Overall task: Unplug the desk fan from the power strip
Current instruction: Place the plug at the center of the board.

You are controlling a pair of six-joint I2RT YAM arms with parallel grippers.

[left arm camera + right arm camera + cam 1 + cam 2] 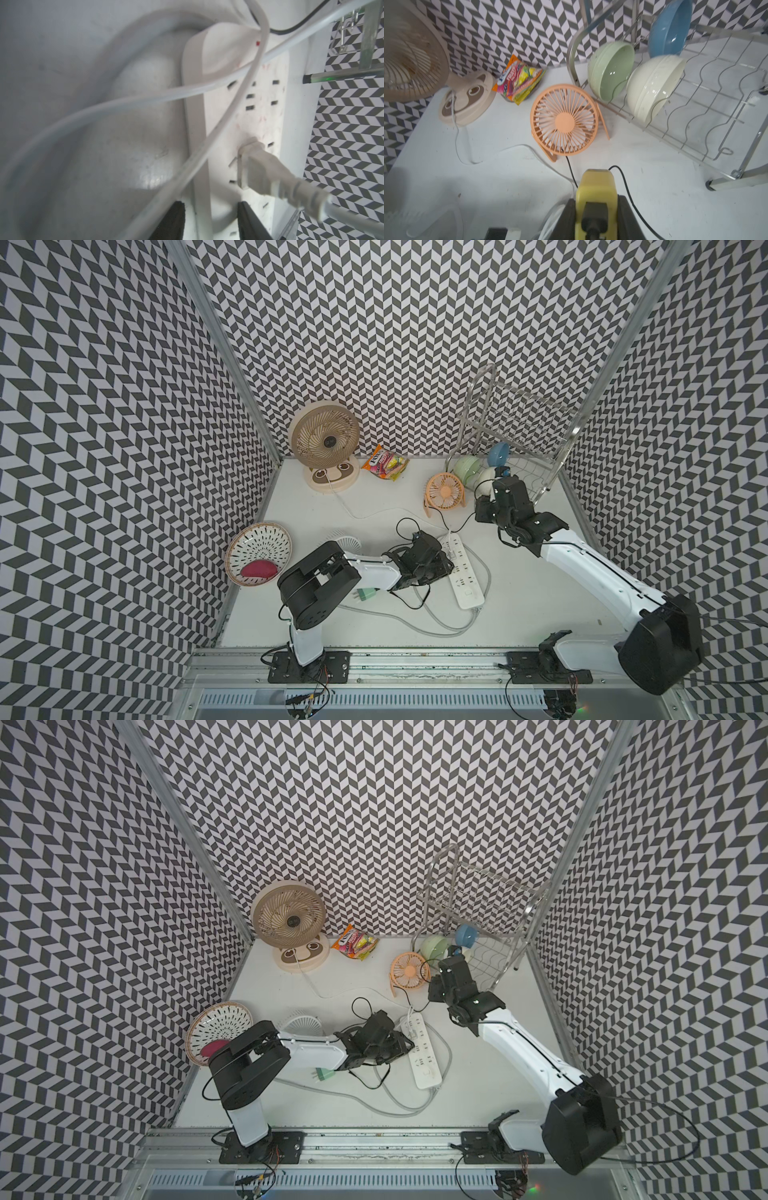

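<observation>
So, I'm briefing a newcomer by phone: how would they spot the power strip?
On the white table, find the left arm's tool. The power strip lies flat beside it: the only long white socket bar, trailing a thick pale grey cable.

This is looking like a robot-lab test cell: black-and-white chevron panels (pixel 395 323) are enclosing a white tabletop (pixel 540 593), aluminium framing (pixel 226 352) is edging the walls, and two arm bases (pixel 307 672) are sitting bolted onto a metal rail (pixel 415 659).
</observation>
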